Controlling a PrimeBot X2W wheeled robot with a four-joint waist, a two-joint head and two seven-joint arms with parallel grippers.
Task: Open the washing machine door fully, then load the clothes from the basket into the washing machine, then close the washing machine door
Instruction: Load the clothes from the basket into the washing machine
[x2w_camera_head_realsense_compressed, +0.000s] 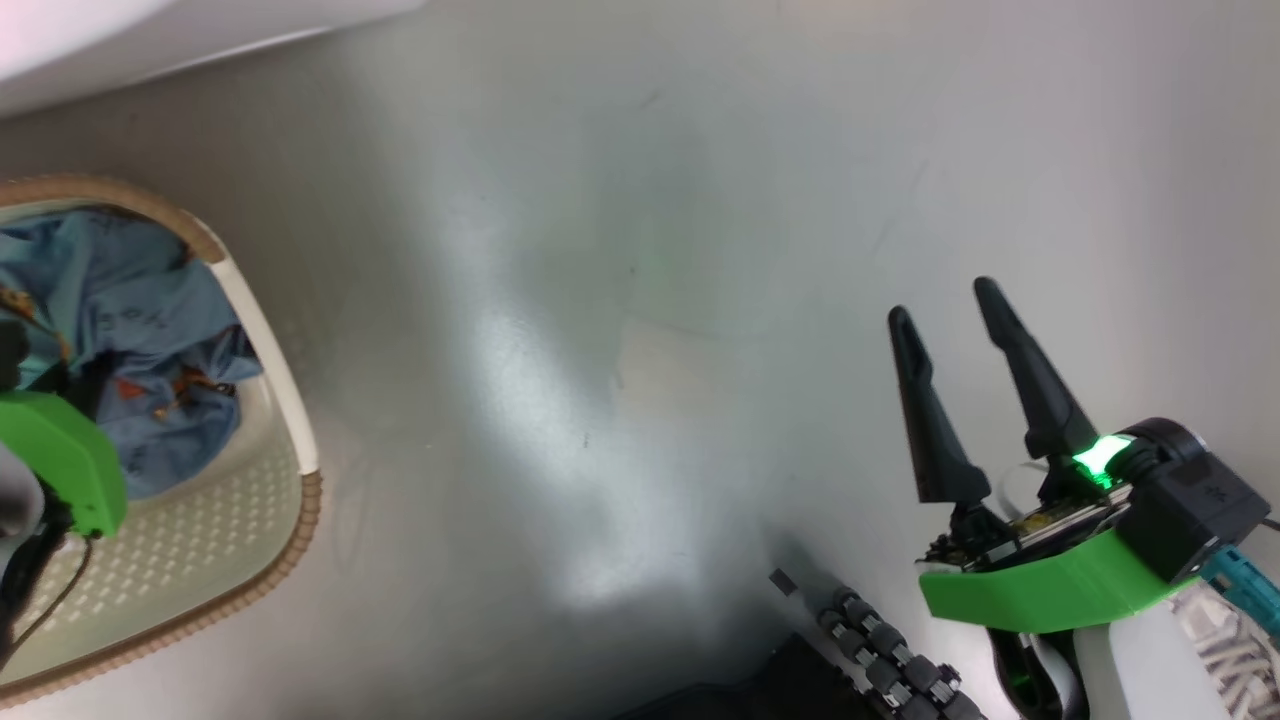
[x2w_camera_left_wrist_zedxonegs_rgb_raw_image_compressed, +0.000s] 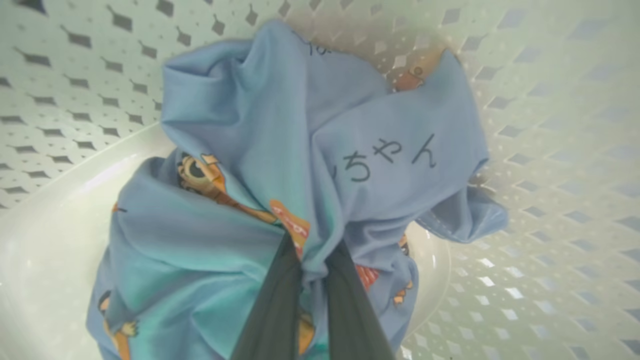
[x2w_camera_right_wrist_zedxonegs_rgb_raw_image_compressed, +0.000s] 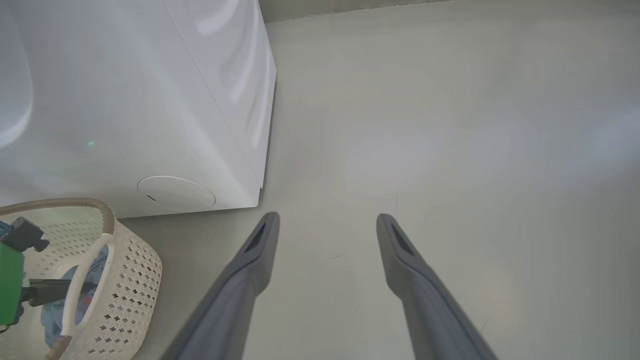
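lift-out step, grip in place
the washing machine (x2w_camera_right_wrist_zedxonegs_rgb_raw_image_compressed: 125, 100) stands just beside the basket (x2w_camera_head_realsense_compressed: 200, 545); in it the clothes (x2w_camera_left_wrist_zedxonegs_rgb_raw_image_compressed: 280, 150) are pinched between the closed fingers of the left gripper (x2w_camera_left_wrist_zedxonegs_rgb_raw_image_compressed: 314, 245), seemingly by one fold, so a slow straight lift suits; the right gripper (x2w_camera_head_realsense_compressed: 942, 300) hangs wide open, empty.

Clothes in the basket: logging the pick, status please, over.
Left gripper shut on the clothes, inside the basket. Right gripper open over the floor. Basket wall close around the bundle.
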